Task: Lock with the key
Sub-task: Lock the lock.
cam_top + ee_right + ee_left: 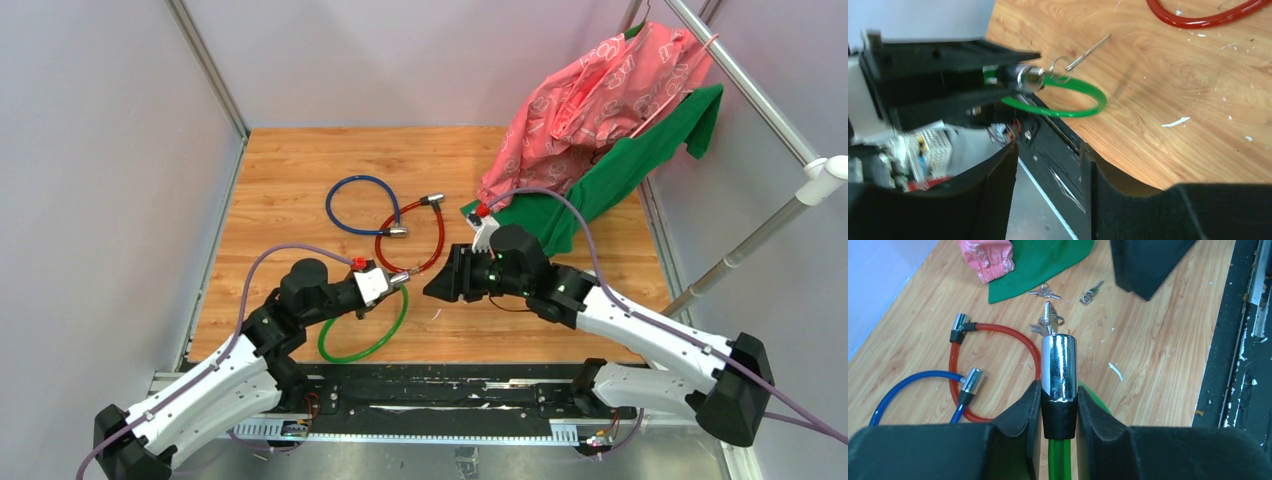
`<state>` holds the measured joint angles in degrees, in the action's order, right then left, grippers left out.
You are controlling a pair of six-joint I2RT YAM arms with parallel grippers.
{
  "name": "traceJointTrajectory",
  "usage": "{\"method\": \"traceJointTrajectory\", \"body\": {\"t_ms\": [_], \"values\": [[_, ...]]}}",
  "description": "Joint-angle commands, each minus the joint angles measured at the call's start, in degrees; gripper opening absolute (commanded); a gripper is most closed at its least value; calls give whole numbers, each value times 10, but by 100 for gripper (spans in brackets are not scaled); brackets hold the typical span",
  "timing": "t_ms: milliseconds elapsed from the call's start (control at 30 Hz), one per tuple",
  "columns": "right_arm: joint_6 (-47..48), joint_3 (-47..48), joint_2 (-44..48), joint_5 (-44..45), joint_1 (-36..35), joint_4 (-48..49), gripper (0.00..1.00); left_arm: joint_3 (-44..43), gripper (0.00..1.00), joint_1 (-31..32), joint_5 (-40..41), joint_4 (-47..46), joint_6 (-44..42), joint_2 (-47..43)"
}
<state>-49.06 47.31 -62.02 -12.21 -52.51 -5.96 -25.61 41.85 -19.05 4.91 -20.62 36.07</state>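
Grips green lock (1058, 360) in left gripper (1058, 392) by the black collar (1058, 417), low centre of frame, chrome end pointing up: likely to steady the keyhole and face it toward the other arm. Shows key (1049, 315) seated in that chrome end, just above centre: tiny, flat, silver, with a ring (1058, 320) and sibling keys (1037, 329) dangling beside it. Leaves right gripper (1049, 155) half open and empty, short of the key, probably for room to pinch and turn.
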Motion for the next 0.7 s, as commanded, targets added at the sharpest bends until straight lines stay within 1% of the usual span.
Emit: {"method": "traceJointTrajectory", "body": {"t_ms": [0, 67, 133, 200, 267, 333, 400, 467, 533, 667], "values": [[187, 18, 46, -89, 0, -70, 53, -5, 0, 3, -25, 30, -24, -1], [289, 4, 74, -71, 0, -49, 53, -9, 0, 3, -43, 39, -35, 0], [375, -25, 92, -70, 0, 30, 51, -15, 0, 3, -60, 48, -44, 3], [488, -41, 98, -96, 0, 96, 52, -22, 0, 3, -68, 57, -53, 7], [582, -38, 84, -117, 0, 114, 58, -27, 0, 3, -71, 66, -61, 10], [652, -13, 51, -139, 0, 93, 60, -31, 0, 3, -74, 73, -74, 12], [698, 22, 13, -158, 0, 64, 60, -33, 0, 3, -76, 75, -80, 13], [721, 41, -18, -170, 3, 31, 59, -34, 0, 3, -79, 74, -80, 15], [721, 46, -32, -181, 7, 24, 57, -35, 0, 3, -82, 75, -79, 15], [704, 34, -39, -194, 17, 46, 55, -35, 0, 3, -92, 78, -79, 14]]}}
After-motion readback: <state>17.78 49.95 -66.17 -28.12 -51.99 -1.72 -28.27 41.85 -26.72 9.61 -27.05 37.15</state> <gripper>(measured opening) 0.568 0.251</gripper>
